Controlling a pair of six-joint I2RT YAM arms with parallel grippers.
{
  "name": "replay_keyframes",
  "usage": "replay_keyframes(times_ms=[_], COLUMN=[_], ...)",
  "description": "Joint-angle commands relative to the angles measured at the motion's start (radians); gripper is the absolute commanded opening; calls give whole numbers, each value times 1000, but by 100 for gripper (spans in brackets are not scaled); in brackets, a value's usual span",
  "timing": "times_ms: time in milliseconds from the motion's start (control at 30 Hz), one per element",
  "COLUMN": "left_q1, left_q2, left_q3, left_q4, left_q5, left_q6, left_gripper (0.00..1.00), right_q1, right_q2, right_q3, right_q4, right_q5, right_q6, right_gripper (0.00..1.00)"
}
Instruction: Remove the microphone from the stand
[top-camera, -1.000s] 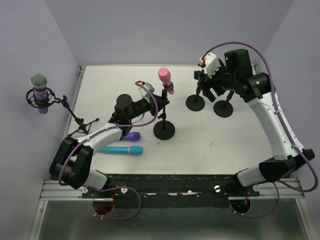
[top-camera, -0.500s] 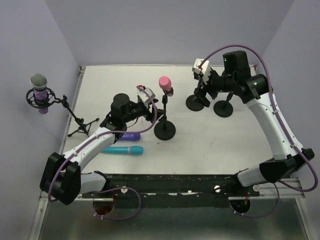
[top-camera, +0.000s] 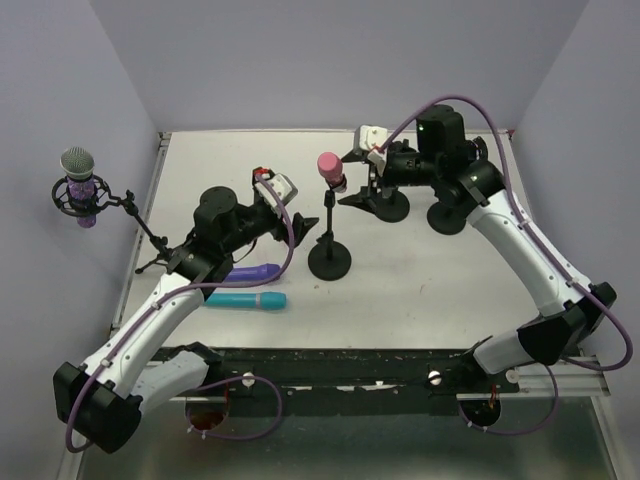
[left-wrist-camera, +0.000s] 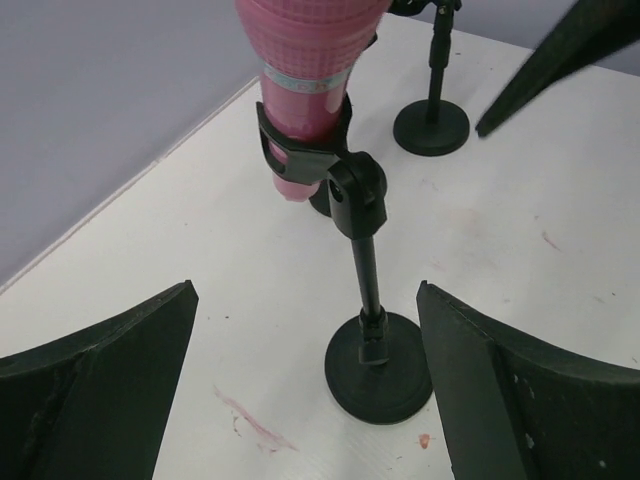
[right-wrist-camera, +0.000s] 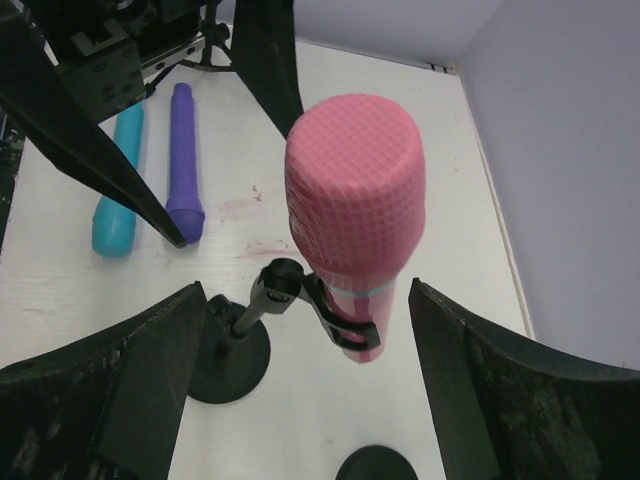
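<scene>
Pink mesh-textured microphone in black round-footed stand, seemingly plastic; left tool, right tool agape, empty.

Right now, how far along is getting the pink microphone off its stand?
Done: a purple microphone and a teal microphone lie loose on the table. In hand: the right gripper, open, is lined up on the pink microphone, not gripping it; the left gripper is open, facing the stand. Left: the pink microphone sits in the stand's clip, so grip and lift it out.
</scene>
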Motion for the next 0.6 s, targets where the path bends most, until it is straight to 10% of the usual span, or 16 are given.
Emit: replay_keyframes(times_ms=[0, 367, 567], left_q1=[-10, -27, -54], left_q2=[50, 153, 168], left_q3=[90, 164, 158], left_q4=[-70, 5, 22], left_q5=[-69, 15, 49], left_q6=[-1, 23, 35], left_gripper=[99, 84, 78], right_q1=[54, 71, 71], right_q2=[31, -29, -35], right_q3=[-91, -278, -281], right_q4=[228, 596, 632], right_q5=[21, 162, 202], right_q6=[13, 178, 256], right_gripper=[89, 70, 39])
